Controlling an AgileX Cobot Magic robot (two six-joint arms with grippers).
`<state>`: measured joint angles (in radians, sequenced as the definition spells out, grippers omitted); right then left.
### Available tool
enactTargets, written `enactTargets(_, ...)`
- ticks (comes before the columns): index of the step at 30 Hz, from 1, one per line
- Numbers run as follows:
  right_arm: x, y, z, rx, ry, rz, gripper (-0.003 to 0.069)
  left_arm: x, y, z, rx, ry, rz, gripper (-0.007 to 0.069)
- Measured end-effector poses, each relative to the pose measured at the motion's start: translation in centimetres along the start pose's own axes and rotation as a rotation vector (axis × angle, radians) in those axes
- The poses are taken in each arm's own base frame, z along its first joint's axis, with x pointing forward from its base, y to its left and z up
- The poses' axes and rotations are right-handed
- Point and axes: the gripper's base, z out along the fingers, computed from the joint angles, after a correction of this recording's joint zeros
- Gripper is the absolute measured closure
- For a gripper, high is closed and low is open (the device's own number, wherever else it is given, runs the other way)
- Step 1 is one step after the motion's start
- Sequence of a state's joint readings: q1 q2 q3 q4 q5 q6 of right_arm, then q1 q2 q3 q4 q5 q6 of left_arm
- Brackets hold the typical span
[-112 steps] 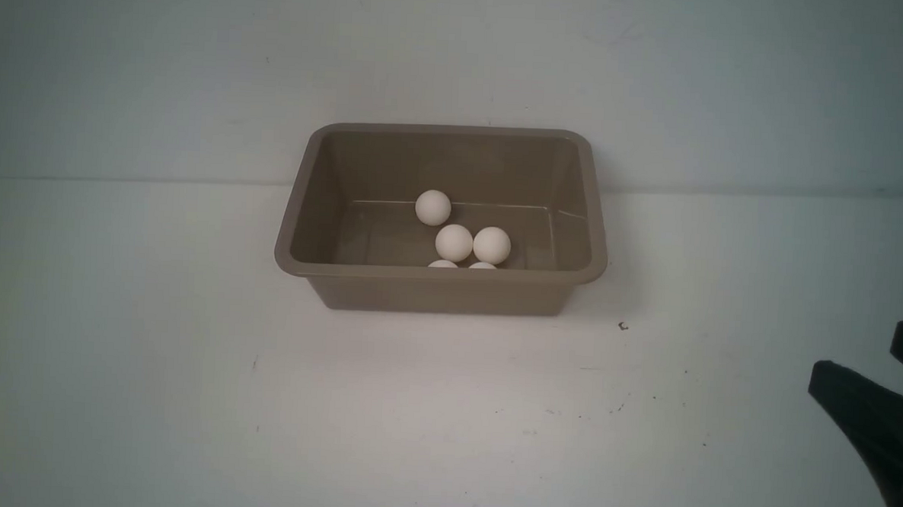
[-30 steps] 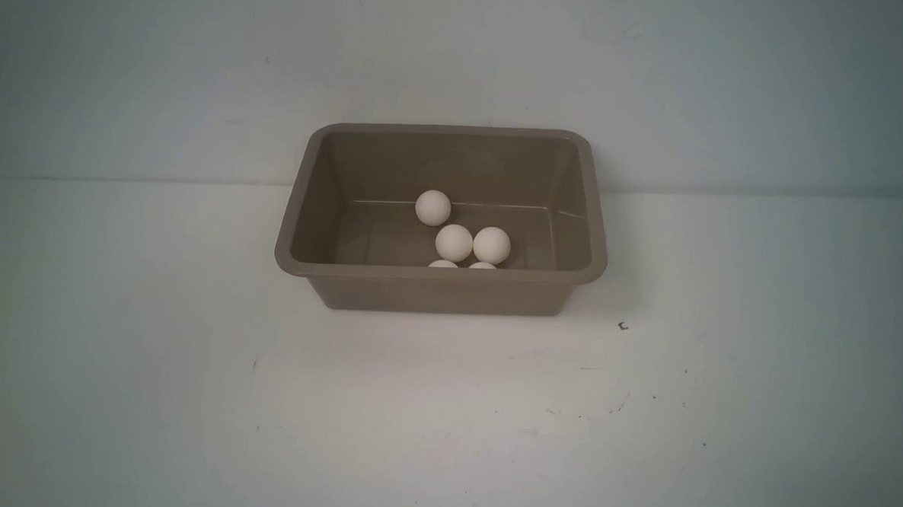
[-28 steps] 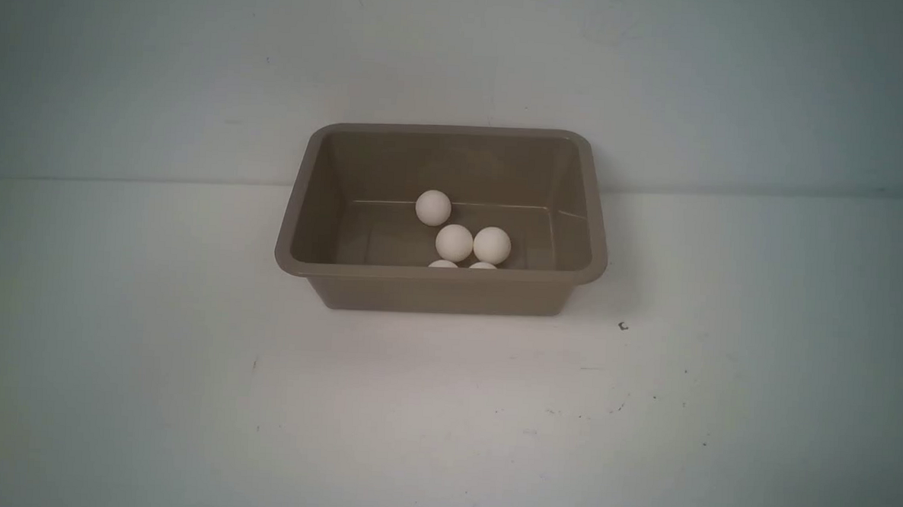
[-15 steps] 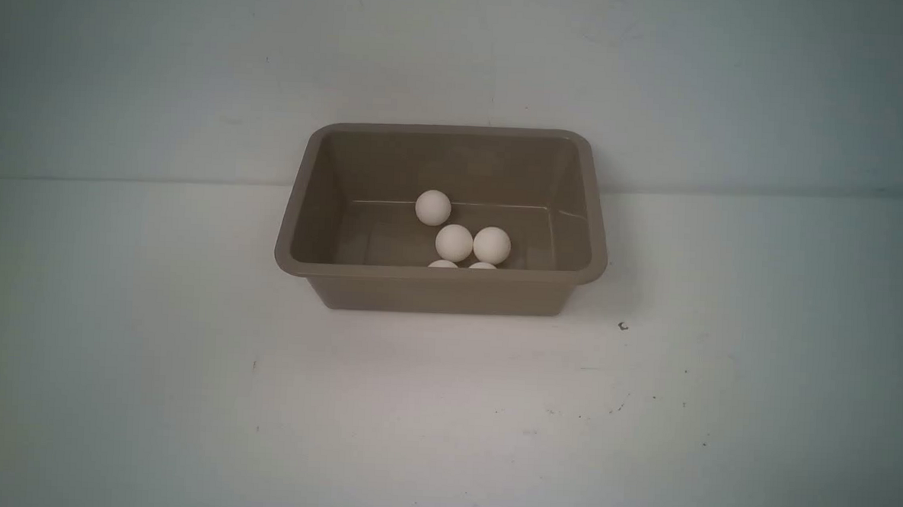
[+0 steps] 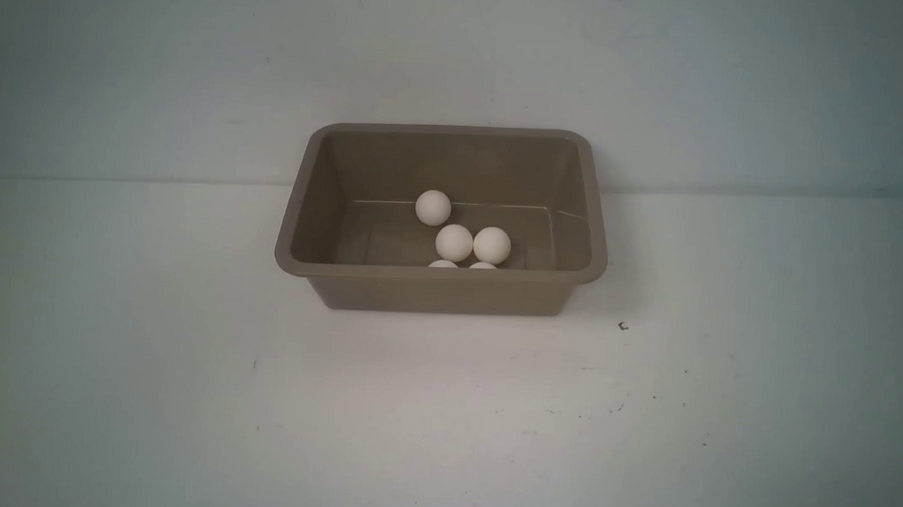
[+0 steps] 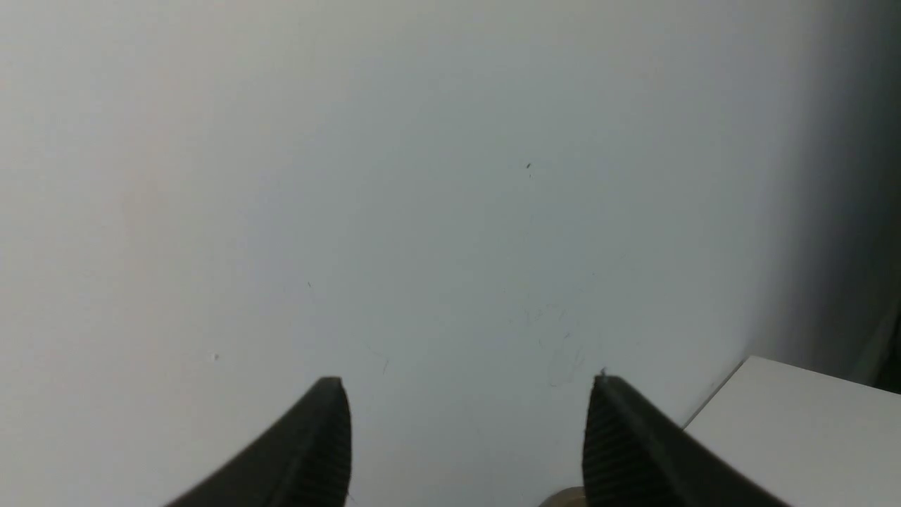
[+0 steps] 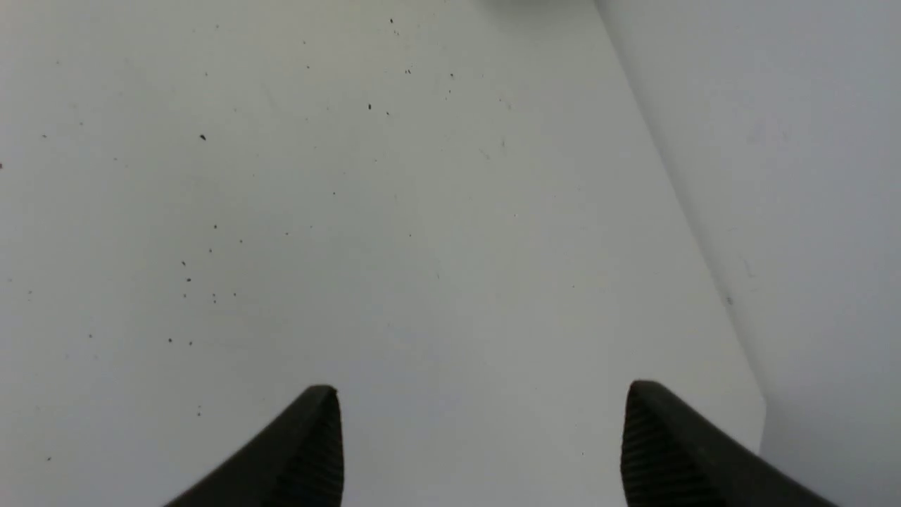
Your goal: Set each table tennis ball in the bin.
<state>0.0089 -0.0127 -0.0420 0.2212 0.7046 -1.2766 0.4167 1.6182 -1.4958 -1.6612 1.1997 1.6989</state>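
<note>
Resting inside bin (image 5: 298, 201): all five table tennis balls (image 5: 453, 242), clustered mid-floor toward near wall. None on worktop (image 5: 445, 406). Left gripper (image 6: 464, 422) jaws spread, empty; right gripper (image 7: 482, 436) likewise. Neither arm shows in front view, so nearer arm can't be told. No ball left to fetch; task looks done.

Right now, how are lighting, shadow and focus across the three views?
Front view: soft, even light, corners dimmer, the bin casts a faint shadow on the table. Left wrist view: sharp, dark falloff along one side past the left gripper. Right wrist view: even light, table specks crisp, right gripper open, nothing between its fingertips.
</note>
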Motion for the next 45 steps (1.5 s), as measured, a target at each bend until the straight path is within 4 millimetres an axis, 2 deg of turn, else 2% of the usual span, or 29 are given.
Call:
enactTargets(35,-0.11,0.06,0.00,-0.007,-0.012,0.019,0.0176,0.00,0.00,0.00,0.000,0.000,-0.010,0.0220)
enactTargets(45,-0.12,0.06,0.00,-0.007,-0.013,0.021,0.0176,0.32,-0.04,-0.01,0.000,0.036,-0.292,0.0220)
